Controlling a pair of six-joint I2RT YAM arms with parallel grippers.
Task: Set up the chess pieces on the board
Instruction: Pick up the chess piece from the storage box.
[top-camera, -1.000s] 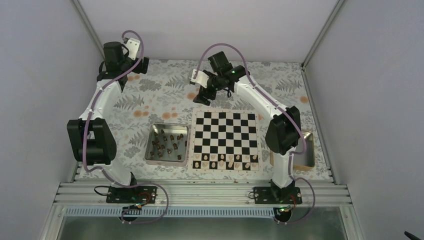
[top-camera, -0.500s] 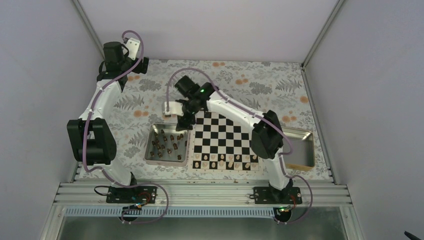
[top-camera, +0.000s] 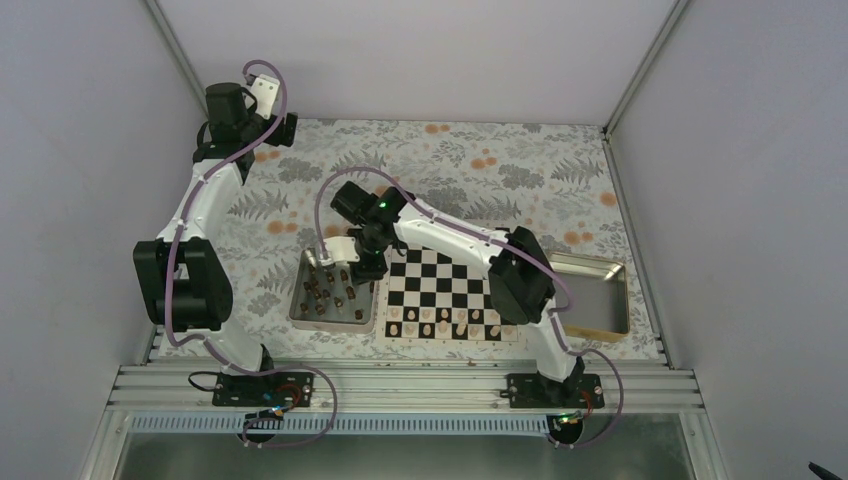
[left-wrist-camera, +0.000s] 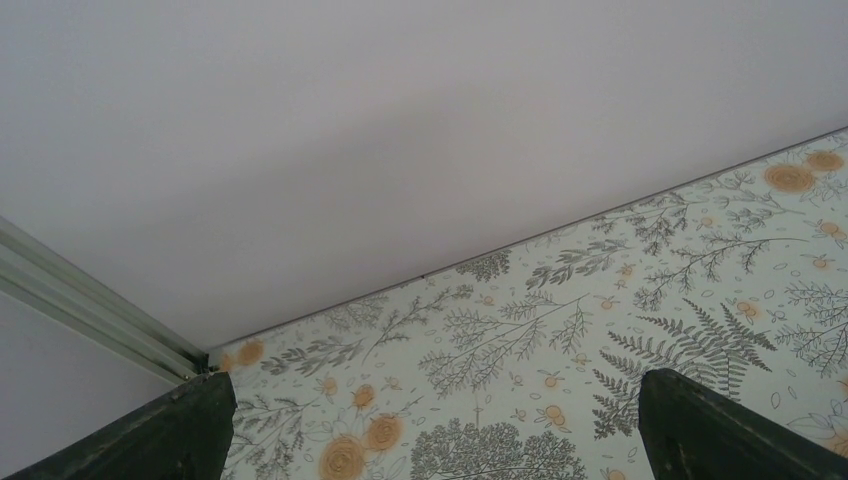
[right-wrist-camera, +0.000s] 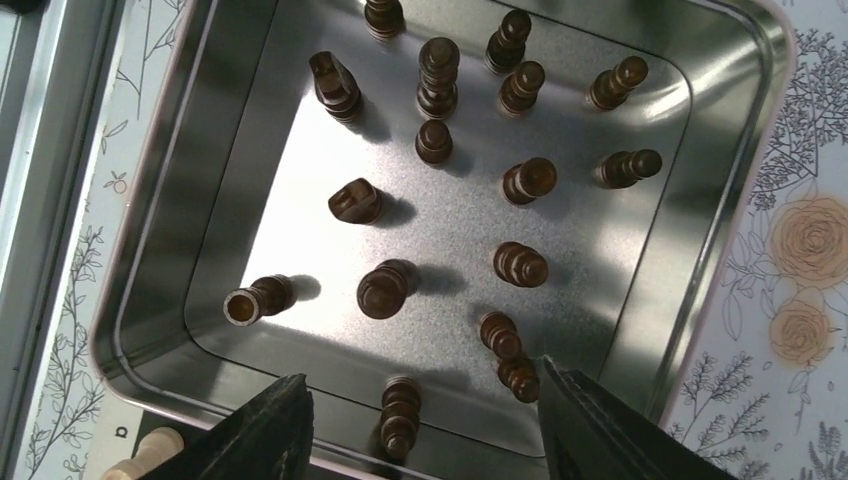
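Observation:
Several dark brown chess pieces (top-camera: 330, 288) stand in a shiny metal tray (top-camera: 302, 305) left of the board (top-camera: 450, 275). My right gripper (top-camera: 362, 268) hangs over the tray's right part. In the right wrist view its jaws are open (right-wrist-camera: 422, 400), and one upright dark piece (right-wrist-camera: 400, 415) stands between them, touching neither finger. A second dark piece (right-wrist-camera: 520, 378) stands just inside the right finger (right-wrist-camera: 590, 430). My left gripper (top-camera: 285, 128) is at the far left back, wide open (left-wrist-camera: 430, 400) over the flowered cloth, with nothing between its fingers.
Pale cream pieces (top-camera: 450, 322) fill the board's two near rows. A second metal tray (top-camera: 600, 295) lies right of the board, partly under the right arm. The tray wall (right-wrist-camera: 150, 250) rises close around the right fingers. A pale piece (right-wrist-camera: 150, 455) shows at the lower left.
The right arm has swung from behind the board to the left and nearer, down over the tray of dark pieces, and its jaws have narrowed. The left arm has not moved.

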